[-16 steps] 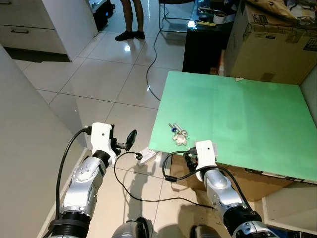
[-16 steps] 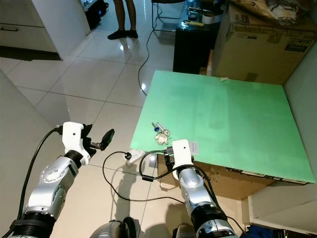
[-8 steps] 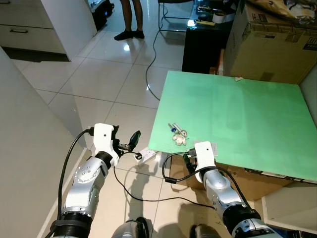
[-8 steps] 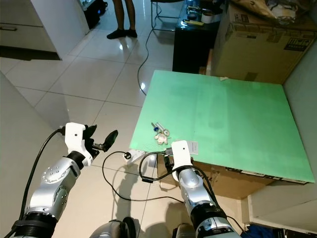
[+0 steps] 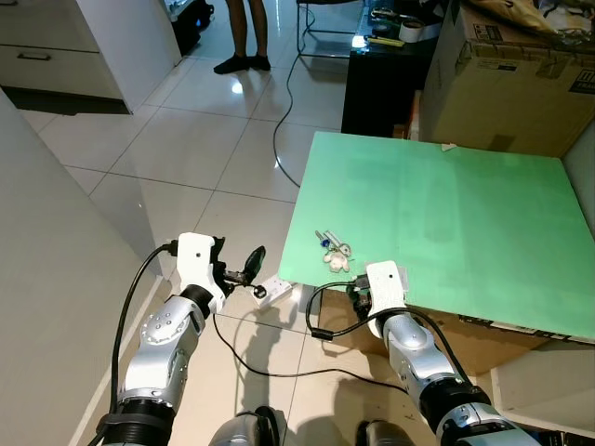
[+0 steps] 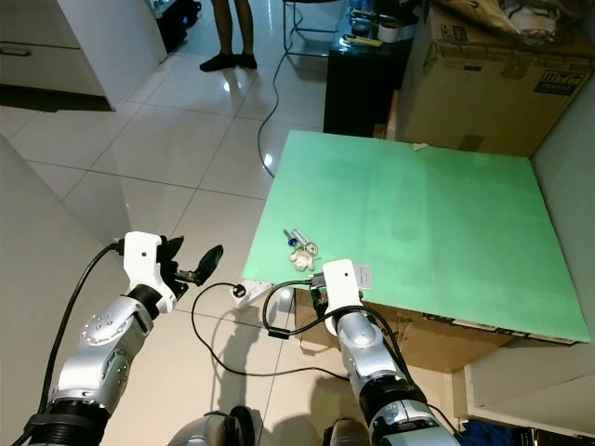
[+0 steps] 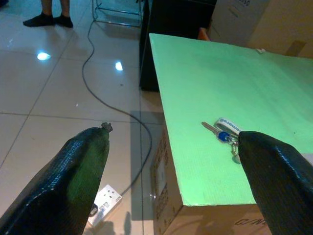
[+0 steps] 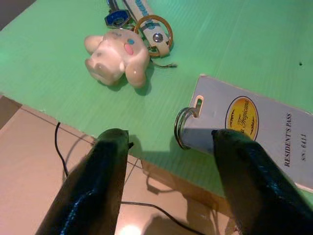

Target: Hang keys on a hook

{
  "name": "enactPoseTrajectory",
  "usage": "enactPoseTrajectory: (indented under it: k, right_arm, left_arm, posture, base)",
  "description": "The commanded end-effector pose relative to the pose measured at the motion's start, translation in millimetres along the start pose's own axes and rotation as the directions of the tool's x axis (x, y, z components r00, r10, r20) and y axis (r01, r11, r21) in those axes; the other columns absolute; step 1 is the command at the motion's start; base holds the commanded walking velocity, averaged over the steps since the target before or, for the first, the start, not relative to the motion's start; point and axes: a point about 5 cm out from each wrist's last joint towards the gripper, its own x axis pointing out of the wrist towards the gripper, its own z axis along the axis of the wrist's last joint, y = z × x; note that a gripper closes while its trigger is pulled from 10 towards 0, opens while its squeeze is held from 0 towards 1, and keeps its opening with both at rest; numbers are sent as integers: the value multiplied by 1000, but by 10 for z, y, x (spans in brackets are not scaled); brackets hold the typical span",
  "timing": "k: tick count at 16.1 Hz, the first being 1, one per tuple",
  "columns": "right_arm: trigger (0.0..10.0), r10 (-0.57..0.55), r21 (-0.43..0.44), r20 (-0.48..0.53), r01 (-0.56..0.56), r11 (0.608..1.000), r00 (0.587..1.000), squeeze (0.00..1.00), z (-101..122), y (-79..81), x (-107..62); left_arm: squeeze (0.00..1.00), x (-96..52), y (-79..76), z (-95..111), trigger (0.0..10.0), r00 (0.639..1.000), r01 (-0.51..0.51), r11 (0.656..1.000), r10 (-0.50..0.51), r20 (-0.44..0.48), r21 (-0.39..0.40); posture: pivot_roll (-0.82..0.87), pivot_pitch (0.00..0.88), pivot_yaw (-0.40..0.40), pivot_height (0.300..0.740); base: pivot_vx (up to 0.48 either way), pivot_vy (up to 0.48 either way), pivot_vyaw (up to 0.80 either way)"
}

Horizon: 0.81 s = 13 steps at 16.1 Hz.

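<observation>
Since a second ago the left gripper [image 5: 249, 263] has drifted slightly toward the green table [image 5: 465, 223]; the right gripper [image 8: 171, 161] has barely shifted. The keys [image 5: 333, 249] lie near the table's front left corner, close to its front edge. From the right wrist view they resolve into a white glossy charm [image 8: 117, 58], a brass ring [image 8: 153, 35] and a strap, with a resident's pass card [image 8: 249, 128] on its own ring lying beside them. The right gripper's fingers are spread, hovering over the front edge just short of the card. The left gripper's fingers are spread too, over the tiled floor [image 5: 186, 139].
</observation>
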Motion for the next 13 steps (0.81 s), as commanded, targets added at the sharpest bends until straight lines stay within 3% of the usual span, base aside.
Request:
enactPoseTrajectory:
  k: [1,7,13]
  right_arm:
    - [0,9,-23,-2,-9,1000,1000,0,0,18,7]
    - [0,15,-34,2,-15,999,1000,0,18,10,17]
    - [0,21,-35,-2,-21,999,1000,0,1,12,14]
  left_arm:
    - [0,-16,-4,-64,10000,999,8,1000,-9,-34,-28]
    - [0,-96,-108,-308,10000,970,179,981,-165,-178,68]
    - [0,-159,-173,-460,10000,914,317,947,-288,-287,59]
  posture:
    - [-175,137,71,740]
    - [-178,134,69,740]
    - [-182,133,71,740]
  base:
    - [0,0,0]
    - [0,0,0]
    - [0,0,0]
